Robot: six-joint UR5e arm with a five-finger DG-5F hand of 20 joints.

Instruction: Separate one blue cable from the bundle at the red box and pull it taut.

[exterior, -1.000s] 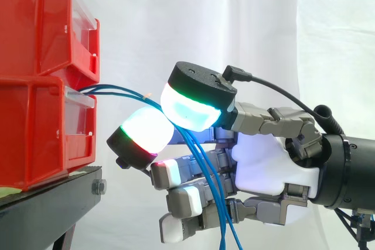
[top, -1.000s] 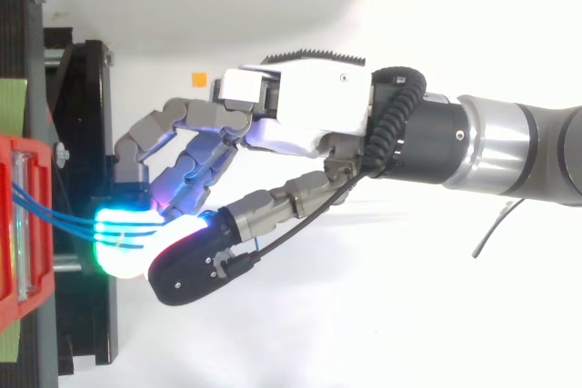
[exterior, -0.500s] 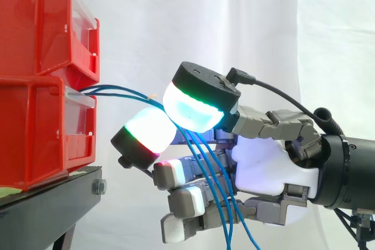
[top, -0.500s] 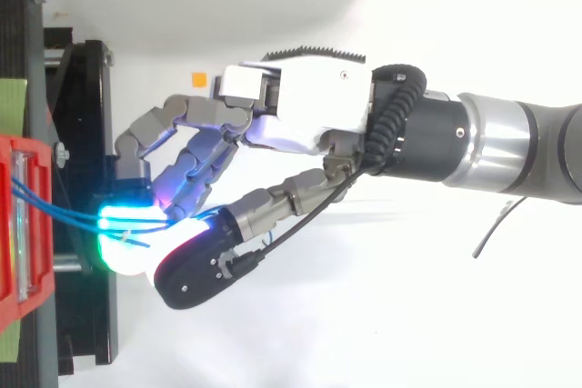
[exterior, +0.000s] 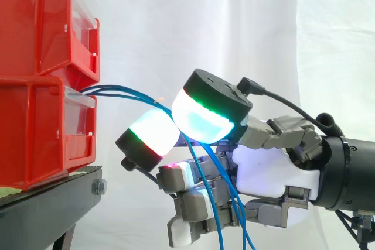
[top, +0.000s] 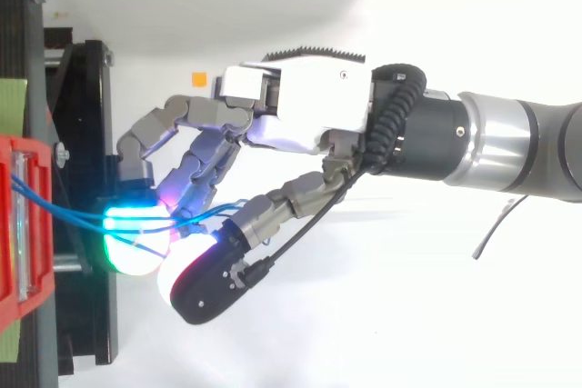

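Observation:
Several thin blue cables (exterior: 126, 92) leave the front of the lower red bin (exterior: 35, 133) and arc right in a slack bundle. They pass between a glowing fingertip pad (exterior: 151, 134) and the green-cyan thumb pad (exterior: 205, 122), then hang down in front of the palm. The hand (exterior: 269, 168) reaches in from the right with curled fingers, the cables caught between thumb and finger. From above, the cables (top: 73, 215) lie fanned across the lit finger pad (top: 132, 238), and the hand (top: 309, 106) stands just off the bin (top: 14, 252).
A second red bin (exterior: 35, 21) sits stacked on the lower one, both on a black stand (exterior: 47, 203) at the left. A white curtain hangs behind. A small orange mark (top: 197, 78) lies on the white floor.
The hand has stayed in place. The thumb has swung outward and tilted, and the cables have spread over the finger pad.

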